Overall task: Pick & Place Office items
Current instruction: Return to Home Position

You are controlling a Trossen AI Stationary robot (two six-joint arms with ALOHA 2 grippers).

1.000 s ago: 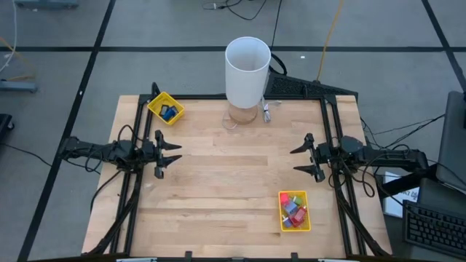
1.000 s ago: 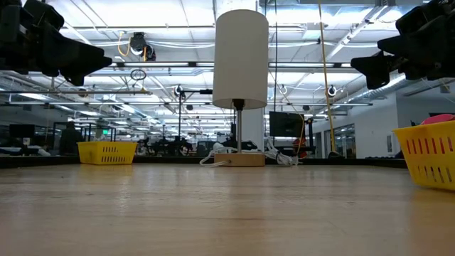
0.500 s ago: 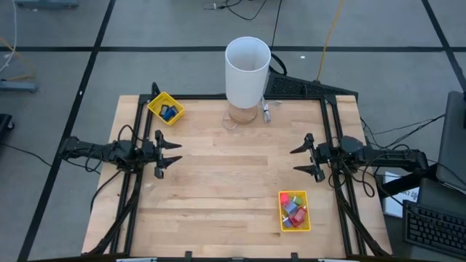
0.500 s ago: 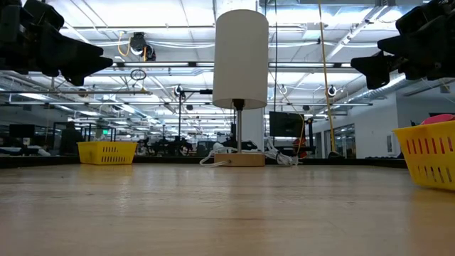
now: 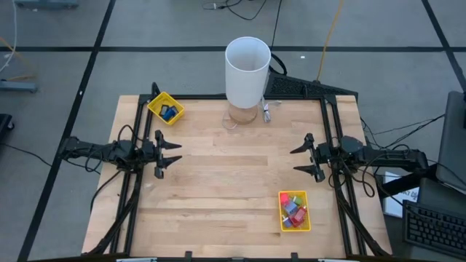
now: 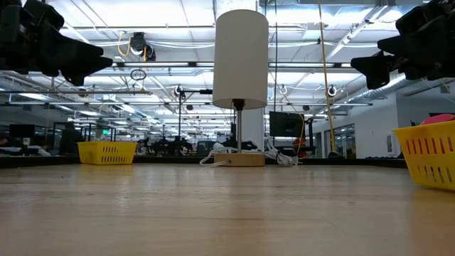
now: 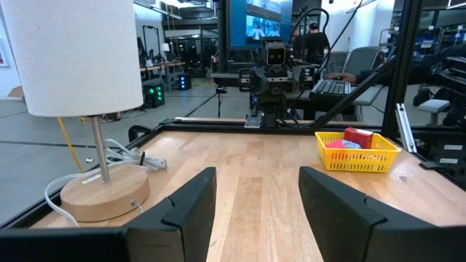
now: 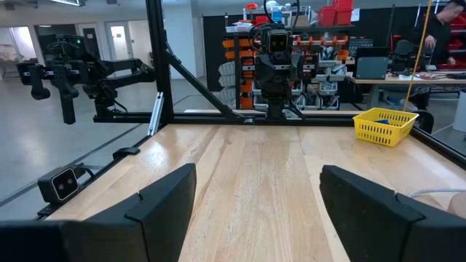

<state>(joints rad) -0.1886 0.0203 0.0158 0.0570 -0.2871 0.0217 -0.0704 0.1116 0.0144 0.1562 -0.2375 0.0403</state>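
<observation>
Office items (image 5: 294, 209) in red, pink, green and light blue are lying heaped in the near-right yellow basket (image 5: 281, 212). Blue and dark ones (image 5: 168, 112) are lying in the far-left yellow basket (image 5: 156, 102); exact counts are unclear. One white lamp (image 5: 247, 69) is standing at the table's (image 5: 218, 189) far edge. The left gripper (image 5: 177, 153) and right gripper (image 5: 295, 161) are hovering, both with fingers apart.

You see the right claw (image 8: 258, 182) with its two dark fingers (image 8: 164, 200) spread wide over the wooden tabletop (image 8: 255, 156). Straight across, at the far edge, the left arm (image 8: 274, 62) faces you. A yellow basket (image 8: 385, 125) stands on the tabletop near that far edge, apart from the arm; you cannot see what it holds.
</observation>
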